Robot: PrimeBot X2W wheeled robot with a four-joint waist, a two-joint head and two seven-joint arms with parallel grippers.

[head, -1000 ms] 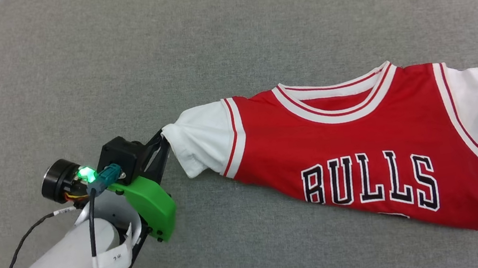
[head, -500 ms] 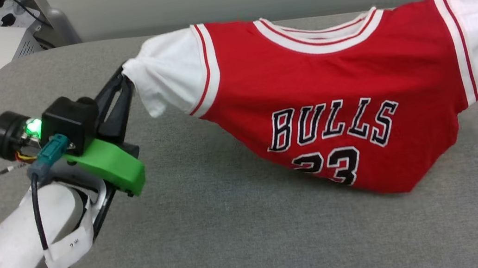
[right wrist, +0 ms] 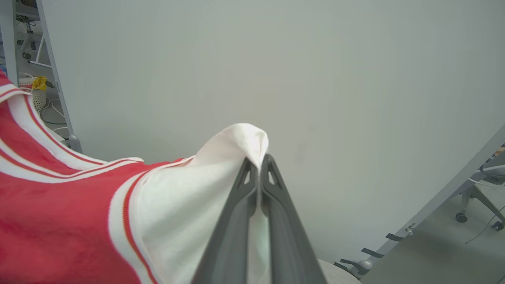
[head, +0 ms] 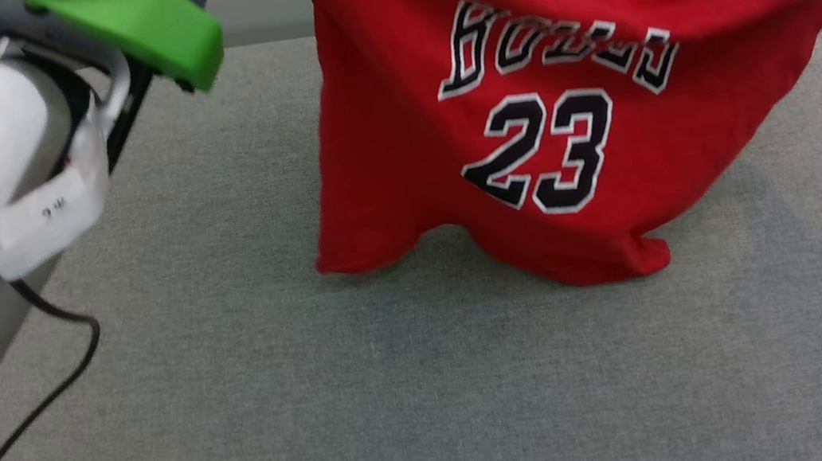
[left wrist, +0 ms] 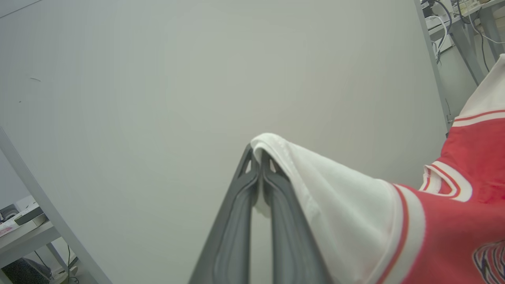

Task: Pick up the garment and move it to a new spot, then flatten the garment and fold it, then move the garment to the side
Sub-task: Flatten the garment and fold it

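Note:
The garment (head: 561, 40), a red jersey with black "23", hangs above the grey table (head: 433, 388), its bottom hem brushing or just over the surface. My left gripper (left wrist: 259, 157) is shut on the tip of one white sleeve (left wrist: 339, 205). My right gripper (right wrist: 259, 161) is shut on the tip of the other white sleeve (right wrist: 189, 205). Both wrist views face a pale wall, with the jersey stretched between the arms. In the head view my left arm's pale forearm and green wrist cover (head: 133, 24) sit at the upper left; the fingertips lie above the frame.
A black cable (head: 26, 413) trails from the left arm over the table's left side. Grey fabric stretches open in front of the hanging jersey. Desks, cables and a chair base stand at the edges of the wrist views.
Both arms have raised the jersey from lying on the table to hanging by its sleeves. The head camera has also shifted, so the collar and sleeves now run off the top.

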